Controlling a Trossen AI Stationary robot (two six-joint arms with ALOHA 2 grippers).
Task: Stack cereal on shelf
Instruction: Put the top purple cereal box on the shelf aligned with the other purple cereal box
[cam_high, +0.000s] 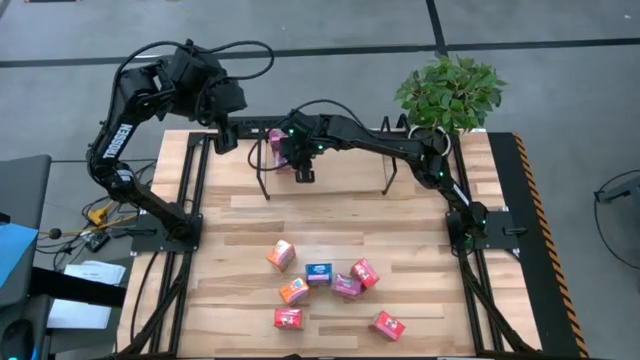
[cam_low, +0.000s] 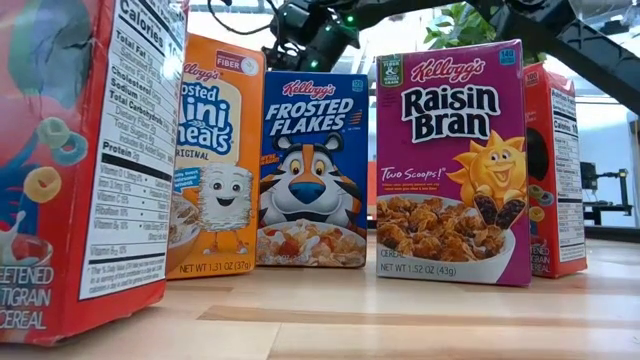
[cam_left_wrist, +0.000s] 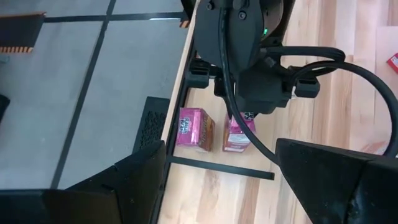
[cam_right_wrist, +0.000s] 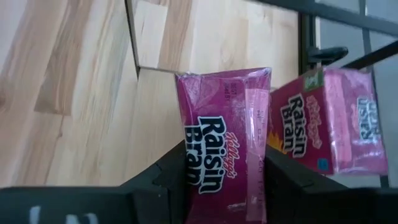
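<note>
At the far edge of the surface (cam_high: 340, 215), up on top of the shelf (cam_high: 389, 181), the right tool (cam_right_wrist: 225, 168) is clamped on a magenta Raisin Bran carton (cam_right_wrist: 225, 134), holding it just beside a second Raisin Bran box (cam_right_wrist: 329, 121) already standing there. The left tool (cam_high: 226, 135) hangs by the shelf's left end with its fingers apart, holding nothing.

To finish this placement well, I'd say the held carton should come down flat and square beside its neighbour, close without nudging it, and the fingers should only part once the base is fully settled; a tilted release could tip both boxes.

The overhead view gives the whole layout: seven loose cartons (cam_high: 319, 274) lie scattered near the front, well apart from the shelf, yet it hides the grip under the arm. The right wrist view alone shows the fingers pressed on the carton's sides. The left wrist view shows both pink boxes side by side behind a rod. The low view reads the fronts of the waiting cartons, Frosted Flakes (cam_low: 314, 170) among them, but barely shows the shelf.
</note>
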